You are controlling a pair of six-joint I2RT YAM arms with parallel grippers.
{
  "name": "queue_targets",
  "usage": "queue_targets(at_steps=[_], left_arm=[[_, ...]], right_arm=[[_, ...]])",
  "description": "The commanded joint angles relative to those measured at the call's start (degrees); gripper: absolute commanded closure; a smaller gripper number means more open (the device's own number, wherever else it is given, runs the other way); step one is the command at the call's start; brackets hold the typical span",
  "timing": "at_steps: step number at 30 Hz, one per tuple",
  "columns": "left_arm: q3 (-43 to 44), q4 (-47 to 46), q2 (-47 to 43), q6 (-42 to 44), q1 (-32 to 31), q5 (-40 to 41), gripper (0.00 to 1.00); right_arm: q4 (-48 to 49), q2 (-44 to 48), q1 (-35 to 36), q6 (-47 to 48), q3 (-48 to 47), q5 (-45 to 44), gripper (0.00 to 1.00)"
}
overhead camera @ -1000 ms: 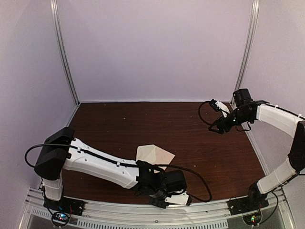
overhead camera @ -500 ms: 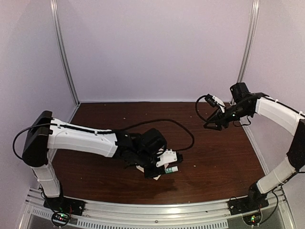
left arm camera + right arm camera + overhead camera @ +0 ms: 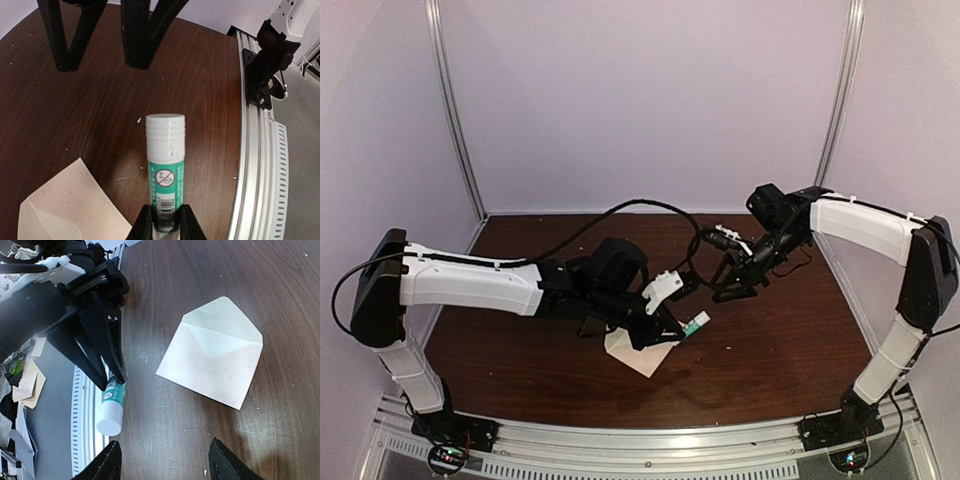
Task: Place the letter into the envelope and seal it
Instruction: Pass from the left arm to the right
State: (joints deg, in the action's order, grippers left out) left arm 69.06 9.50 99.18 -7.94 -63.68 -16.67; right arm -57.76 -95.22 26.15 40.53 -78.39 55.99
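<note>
On the dark table (image 3: pixel 790 340), near its front middle, the envelope (image 3: pixel 212 357) lies flat, just beside and below the left gripper (image 3: pixel 165 221) and ahead of the right gripper (image 3: pixel 165 465), touching neither. Its flap is open, tip pointing away from the right fingers, long axis askew to the table's edges. Right fingers stand apart, empty; left fingers clamp a glue stick (image 3: pixel 165 150).
</note>
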Motion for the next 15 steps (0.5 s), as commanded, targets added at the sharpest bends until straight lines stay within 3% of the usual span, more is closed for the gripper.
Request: queue_targets(at_steps=[1, 8, 15], left_arm=[[-1.11, -5.23, -2.04, -2.84, 0.41, -2.19, 0.9], [-2.53, -7.47, -2.47, -4.2, 1.31, -2.33, 0.9], [-3.59, -11.3, -2.98, -6.12, 1.98, -3.86, 0.89]], right_arm=[[-6.83, -1.13, 0.61, 4.76, -2.6, 7.45, 0.39], [-7.96, 0.23, 1.59, 6.51, -0.31, 9.04, 0.37], [1.05, 2.73, 4.22, -0.56, 3.27, 6.21, 0.37]])
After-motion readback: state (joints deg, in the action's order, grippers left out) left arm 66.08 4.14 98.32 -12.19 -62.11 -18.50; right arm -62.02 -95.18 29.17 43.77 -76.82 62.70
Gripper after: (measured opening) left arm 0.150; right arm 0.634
